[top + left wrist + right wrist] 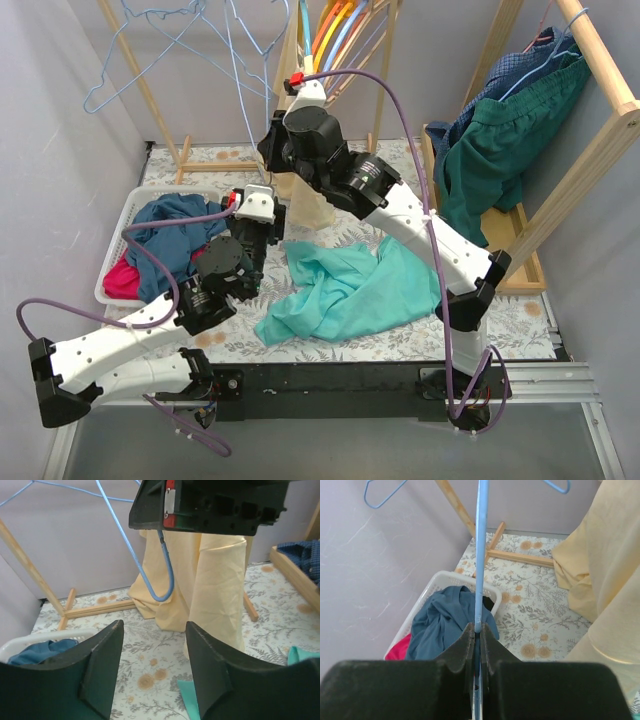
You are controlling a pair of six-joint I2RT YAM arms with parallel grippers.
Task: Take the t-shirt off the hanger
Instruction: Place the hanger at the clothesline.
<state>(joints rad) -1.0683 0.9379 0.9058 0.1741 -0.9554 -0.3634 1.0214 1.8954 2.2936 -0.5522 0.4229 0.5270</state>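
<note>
Top view: yellow t-shirt (312, 208) hanging at the middle of the table (400, 340), right under the right fingers (292, 84), which are closed on the wire of a blue hanger (243, 95). Left fingers (258, 200) just beside the shirt, on its left. Farther left, a white laundry basket (108, 285) heaped with blue and pink clothes, close against the left arm. In front of the shirt, a teal garment (345, 290) spread flat between the two arms. Along the right edge, a wooden rack (600, 140) draped with a green garment (500, 160) and a blue checked shirt (515, 70). At the back, more wire hangers (140, 50) on a second wooden frame (140, 90). Grey walls close on the left, back and right. Open floral cloth mostly at the back left and the near right.

Left wrist: left fingers standing apart, gripping nothing, pointed at the shirt's folds. Shirt reaching down to the table, its top hidden behind the black housing of the right arm. Cannot tell whether on the hanger or off it. Hanger's rounded wire bend hanging in front of the cloth. Small red and white tag (170, 502) on that housing, too small to read.

Right wrist: right fingers pinched shut on the straight blue wire, running up and away. Below it, the basket, blue garment over pink. Shirt filling the right side. Bare floral cloth between basket and shirt, bounded at the back by the wooden frame's foot.
</note>
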